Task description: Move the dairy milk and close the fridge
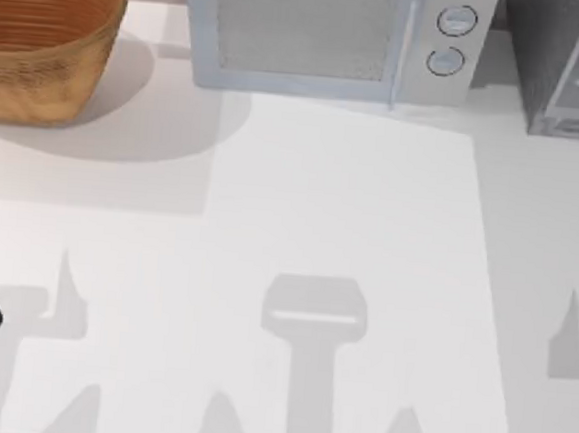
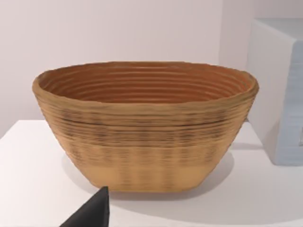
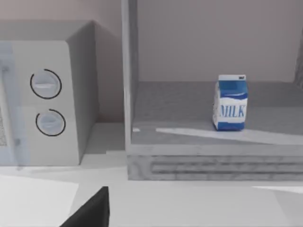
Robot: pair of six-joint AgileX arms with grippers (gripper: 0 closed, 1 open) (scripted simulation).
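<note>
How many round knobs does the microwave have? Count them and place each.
2: both on the microwave's right-hand panel, the upper knob directly above the lower knob. None seem hidden.

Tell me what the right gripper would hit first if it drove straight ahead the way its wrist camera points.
Probably the fridge: its grey base ledge faces the right wrist view, with the dairy milk standing upright on the floor inside, farther back. Depth is unclear, so whether it meets ledge or carton depends on height.
</note>
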